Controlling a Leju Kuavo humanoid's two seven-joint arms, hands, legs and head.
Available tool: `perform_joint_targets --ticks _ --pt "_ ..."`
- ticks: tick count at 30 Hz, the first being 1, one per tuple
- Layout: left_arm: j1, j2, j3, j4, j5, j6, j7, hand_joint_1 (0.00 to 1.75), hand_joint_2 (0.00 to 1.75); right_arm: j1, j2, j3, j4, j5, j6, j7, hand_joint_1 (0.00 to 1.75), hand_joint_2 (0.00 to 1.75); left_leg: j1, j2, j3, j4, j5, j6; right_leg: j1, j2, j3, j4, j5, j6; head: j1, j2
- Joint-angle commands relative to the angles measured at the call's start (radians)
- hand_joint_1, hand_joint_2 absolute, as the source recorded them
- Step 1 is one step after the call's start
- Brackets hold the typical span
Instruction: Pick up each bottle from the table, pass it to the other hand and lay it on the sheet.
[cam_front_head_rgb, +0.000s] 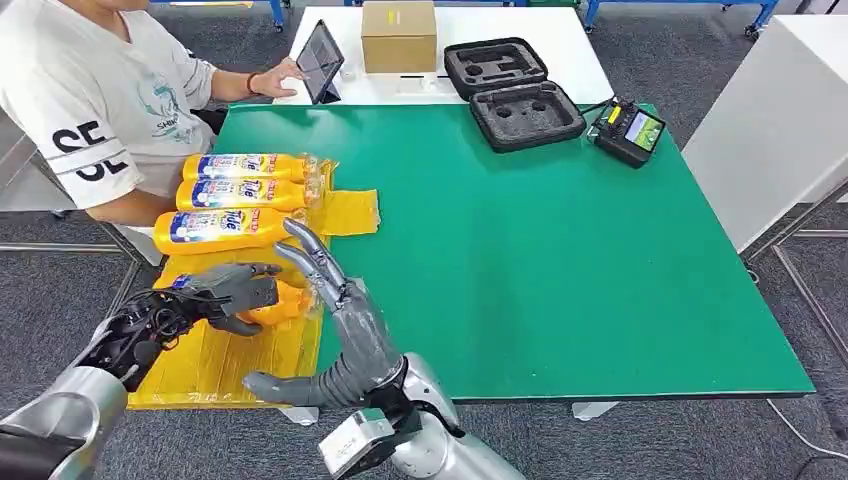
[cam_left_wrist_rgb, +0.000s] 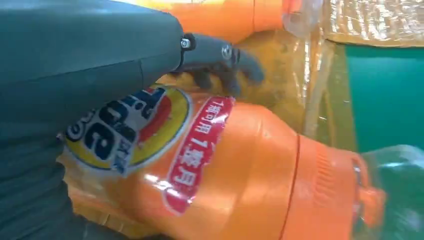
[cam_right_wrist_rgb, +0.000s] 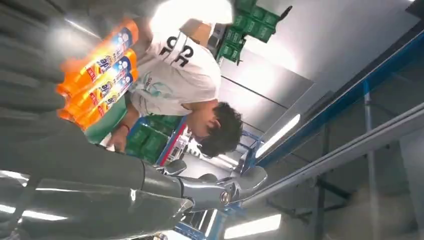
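Starting at your far left, the person (cam_front_head_rgb: 95, 95) in a white shirt sits at the table's corner with one hand on a tablet (cam_front_head_rgb: 320, 60). Nearer you, your left hand (cam_front_head_rgb: 232, 295) is raised over the yellow sheet (cam_front_head_rgb: 225, 360), its fingers wrapped around the orange bottle (cam_front_head_rgb: 283, 302), which lies on its side beneath them; in the left wrist view the thumb crosses the bottle's label (cam_left_wrist_rgb: 127, 130) and the dark fingertips (cam_left_wrist_rgb: 235, 67) curl past its far side, with the cap end sticking out beyond them. Just beyond those fingers, three more bottles (cam_front_head_rgb: 235, 195) lie side by side on the sheet, caps pointing toward the green table (cam_front_head_rgb: 560, 250). Next comes your right hand (cam_front_head_rgb: 335, 320), raised just beside the held bottle's cap end, fingers spread apart and stretched out with nothing in them, thumb pointing back toward your left arm. Well beyond its fingertips, at the far edge, sit a cardboard box (cam_front_head_rgb: 398, 35), an open black foam case (cam_front_head_rgb: 515, 90) and a handheld controller (cam_front_head_rgb: 628, 130) with a lit screen
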Motion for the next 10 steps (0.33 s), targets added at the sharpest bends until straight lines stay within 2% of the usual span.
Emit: perform_joint_targets --ticks 1,6,10 --pt "0.047 -0.047 0.112 0.118 0.183 -0.214 0.012 0.0 0.0 -0.015 0.002 -0.038 0.082 0.005 0.005 0.001 0.0 1.75 -0.001 0.001 0.005 -0.003 0.0 -0.001 -0.001 0.002 0.004 -0.003 0.0 0.0 0.0 0.0" --pt "0.053 -0.056 0.156 0.115 0.254 -0.253 0.043 0.0 0.0 -0.013 0.002 -0.039 0.09 0.011 -0.002 0.001 0.0 1.75 -0.001 0.001 0.007 -0.003 0.0 0.0 -0.001 0.002 0.006 -0.003 0.0 0.001 0.0 0.0" --pt "0.051 -0.078 0.261 0.138 0.405 -0.314 0.114 0.0 0.0 -0.005 -0.002 -0.038 0.103 0.013 -0.018 0.001 0.0 1.75 -0.001 0.0 0.007 -0.004 0.0 0.0 -0.002 0.001 0.007 -0.003 -0.001 0.001 0.0 0.0"
